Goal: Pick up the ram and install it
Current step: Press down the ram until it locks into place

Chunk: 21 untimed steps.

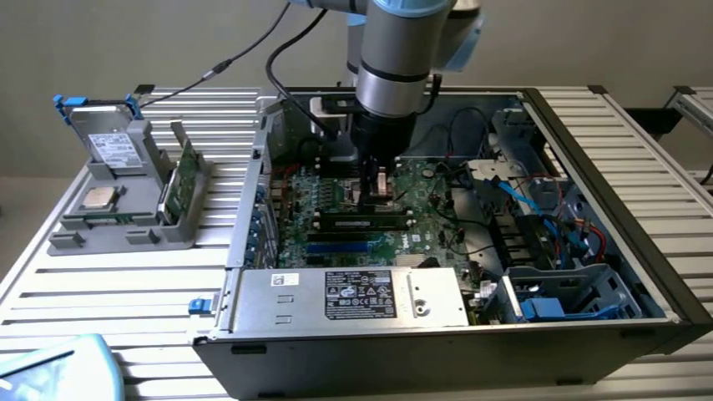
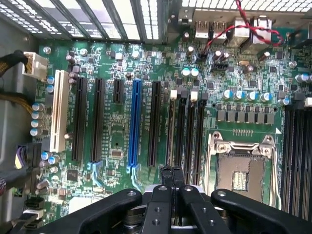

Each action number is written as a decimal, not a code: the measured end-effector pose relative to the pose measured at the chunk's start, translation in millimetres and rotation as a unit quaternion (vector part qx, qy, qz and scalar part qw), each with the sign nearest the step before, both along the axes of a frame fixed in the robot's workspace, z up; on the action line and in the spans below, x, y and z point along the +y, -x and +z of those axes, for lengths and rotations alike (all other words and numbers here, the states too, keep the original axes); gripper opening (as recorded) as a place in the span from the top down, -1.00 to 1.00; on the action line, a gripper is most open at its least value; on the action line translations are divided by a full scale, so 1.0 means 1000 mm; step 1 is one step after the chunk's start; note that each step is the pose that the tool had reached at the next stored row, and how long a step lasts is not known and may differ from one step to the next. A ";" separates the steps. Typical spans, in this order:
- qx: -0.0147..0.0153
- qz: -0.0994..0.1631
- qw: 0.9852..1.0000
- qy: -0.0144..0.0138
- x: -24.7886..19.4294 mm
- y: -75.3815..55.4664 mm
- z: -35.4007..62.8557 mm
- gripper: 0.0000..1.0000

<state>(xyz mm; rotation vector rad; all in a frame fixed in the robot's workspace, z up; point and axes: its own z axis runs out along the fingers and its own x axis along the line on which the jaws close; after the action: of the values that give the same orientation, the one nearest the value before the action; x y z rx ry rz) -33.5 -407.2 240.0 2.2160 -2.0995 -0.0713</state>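
- The ram lies in its black slot just beneath the pincer.
- The pincer is fully closed, empty; press straight down, evenly, I'd judge.

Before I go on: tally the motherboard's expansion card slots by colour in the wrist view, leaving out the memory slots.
white expansion slot: 1
blue expansion slot: 1
black expansion slots: 4, one of them short
Total: 6
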 end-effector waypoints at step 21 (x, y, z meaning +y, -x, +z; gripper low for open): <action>-0.008 0.000 1.000 0.000 0.0000 0.012 -0.0128 0.79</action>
<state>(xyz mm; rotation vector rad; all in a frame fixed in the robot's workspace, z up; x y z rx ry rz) -45.8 -407.2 227.2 2.2238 -2.1074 -0.0528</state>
